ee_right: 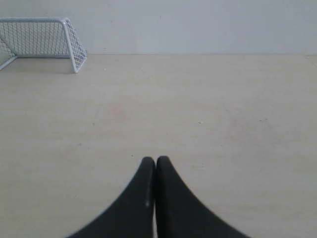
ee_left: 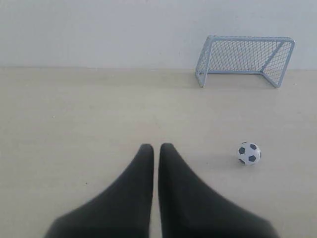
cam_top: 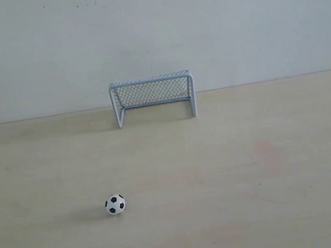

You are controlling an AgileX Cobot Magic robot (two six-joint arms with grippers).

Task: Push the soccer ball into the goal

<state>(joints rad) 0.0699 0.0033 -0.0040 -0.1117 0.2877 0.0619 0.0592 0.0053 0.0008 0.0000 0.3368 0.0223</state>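
The small black-and-white soccer ball [cam_top: 115, 204] rests on the pale wooden table, well in front of the goal and a little to its left. The light blue-grey goal [cam_top: 153, 97] stands against the back wall with its mouth facing the ball. Neither arm shows in the exterior view. In the left wrist view my left gripper [ee_left: 156, 147] is shut with nothing in it, and the soccer ball [ee_left: 248, 153] lies off to one side, apart from it, with the goal [ee_left: 244, 58] beyond. My right gripper [ee_right: 155, 159] is shut and empty; only the goal [ee_right: 42, 40] shows there.
A plain white wall [cam_top: 153, 33] closes off the back of the table [cam_top: 252, 167]. A faint pinkish stain [cam_top: 266, 148] marks the wood right of centre.
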